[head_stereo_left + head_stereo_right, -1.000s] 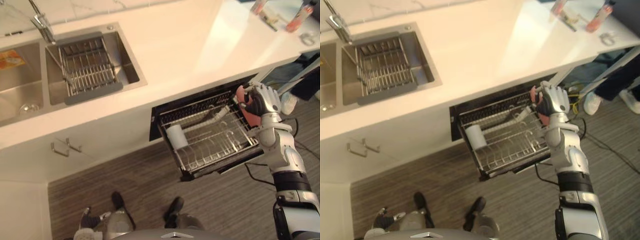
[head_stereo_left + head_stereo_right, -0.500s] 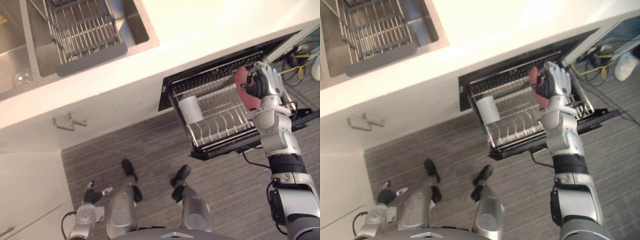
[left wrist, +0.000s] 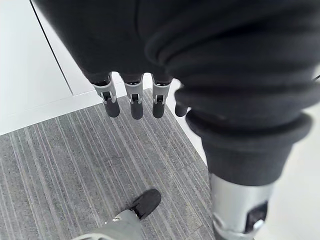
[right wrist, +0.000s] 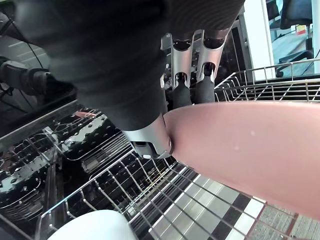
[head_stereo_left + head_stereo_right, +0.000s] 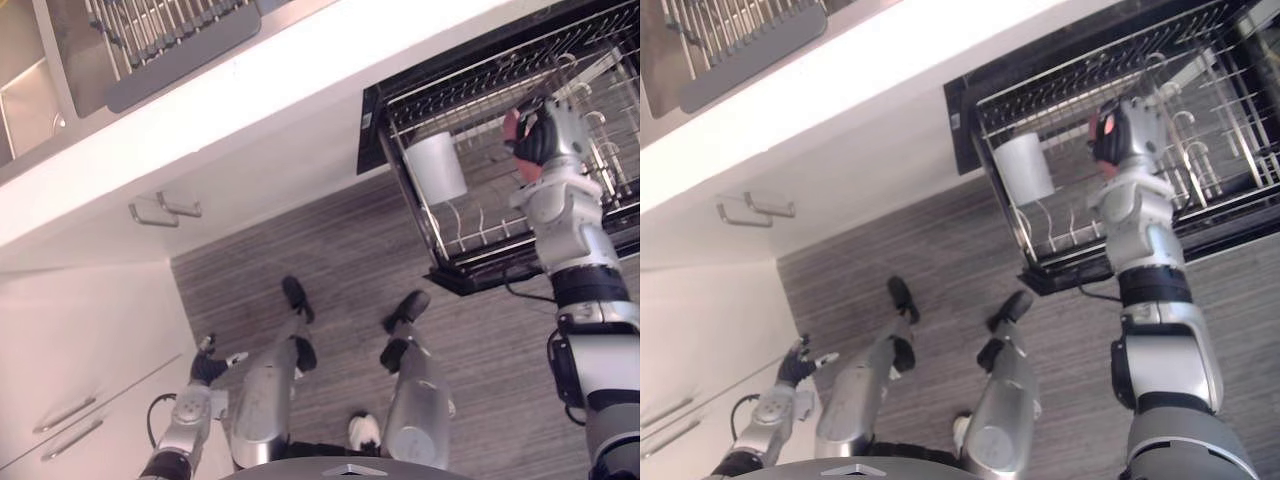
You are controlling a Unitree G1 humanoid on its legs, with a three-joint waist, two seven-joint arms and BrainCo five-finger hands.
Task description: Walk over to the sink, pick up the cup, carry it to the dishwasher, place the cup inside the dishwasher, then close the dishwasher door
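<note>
My right hand [image 5: 548, 135] is shut on a pink plate [image 5: 512, 126] and holds it just above the pulled-out wire rack [image 5: 452, 232] of the open dishwasher. In the right wrist view the pink plate [image 4: 250, 145] lies across my palm with the fingers [image 4: 182, 91] curled over it and the rack [image 4: 150, 192] close below. A white cup [image 5: 437, 167] stands at the rack's left end, well apart from the pink plate. My left hand [image 5: 205, 366] hangs low at my side over the floor, its fingers [image 3: 133, 98] straight and holding nothing.
The white counter edge [image 5: 250, 90] runs above the dishwasher, with the sink's wire drainer [image 5: 165, 35] at the upper left. Cabinet handles [image 5: 165, 209] stick out left of the dishwasher. The dishwasher's dark front edge [image 5: 490, 275] juts over the striped grey floor [image 5: 330, 250].
The camera has tipped down, so the counter has slid up the views. My right hand, still holding the pink plate, now sits further in over the rack. The left hand still hangs.
</note>
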